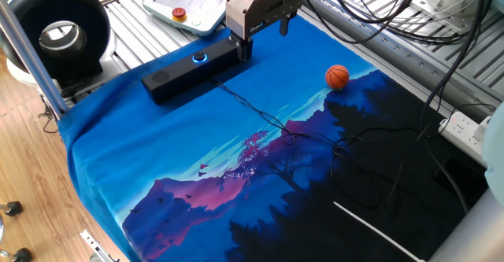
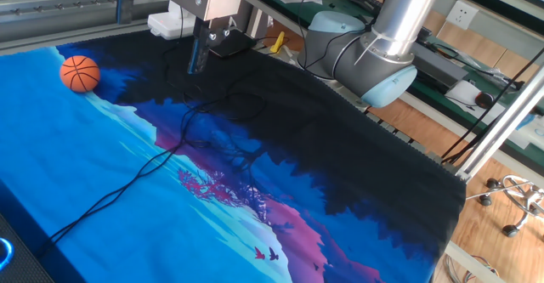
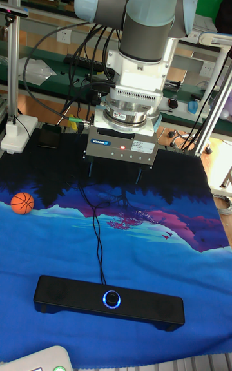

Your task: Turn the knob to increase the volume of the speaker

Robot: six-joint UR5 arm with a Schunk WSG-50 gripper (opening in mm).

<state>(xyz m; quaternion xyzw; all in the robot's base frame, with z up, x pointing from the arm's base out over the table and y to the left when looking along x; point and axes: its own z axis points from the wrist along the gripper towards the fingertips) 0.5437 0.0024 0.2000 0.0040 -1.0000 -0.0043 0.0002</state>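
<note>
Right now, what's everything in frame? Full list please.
speaker: 1, black, on the cloth's blue end
knob: 1, black with a blue ring, middle of the speaker
cable: 1, thin black, running from the speaker across the cloth
basketball: 1, small, orange, on the cloth apart from the speaker
cloth: 1, blue, purple and black print, covering the table
pendant: 1, white with a red button, off the cloth behind the speaker
ring-shaped device: 1, black, past the table corner
power strip: 1, white, table edge
arm: 1, silver and light blue
gripper: 1, open, raised, off the knob
</note>
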